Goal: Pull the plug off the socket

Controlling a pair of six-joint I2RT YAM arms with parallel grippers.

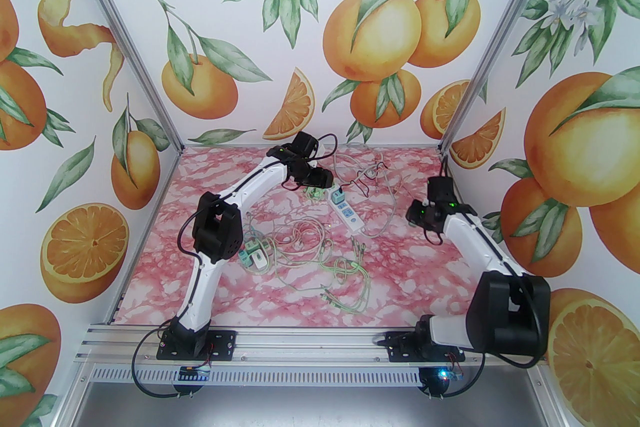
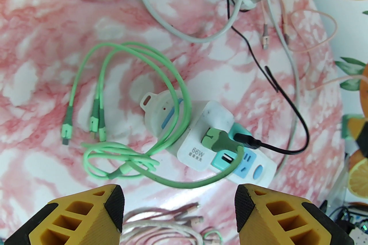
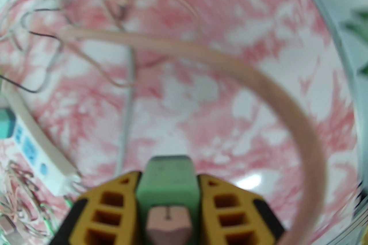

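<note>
Your left gripper (image 2: 178, 193) hangs, jaws apart, above the 66W charger (image 2: 201, 137), seated in the power strip (image 2: 260, 173) on the bench (image 2: 43, 37). A green cable (image 2: 172, 88) loops across it, w/ 1 black cable (image 2: 287, 100) plugged alongside. Your right gripper (image 3: 168, 176) is clamped on a green plug (image 3: 166, 192), well apart from the strip.

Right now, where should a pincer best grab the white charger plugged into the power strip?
Probably its flat side walls, coming down from above: the white charger stands upright out of the power strip, and the green cable and black cable crowd its top.
</note>
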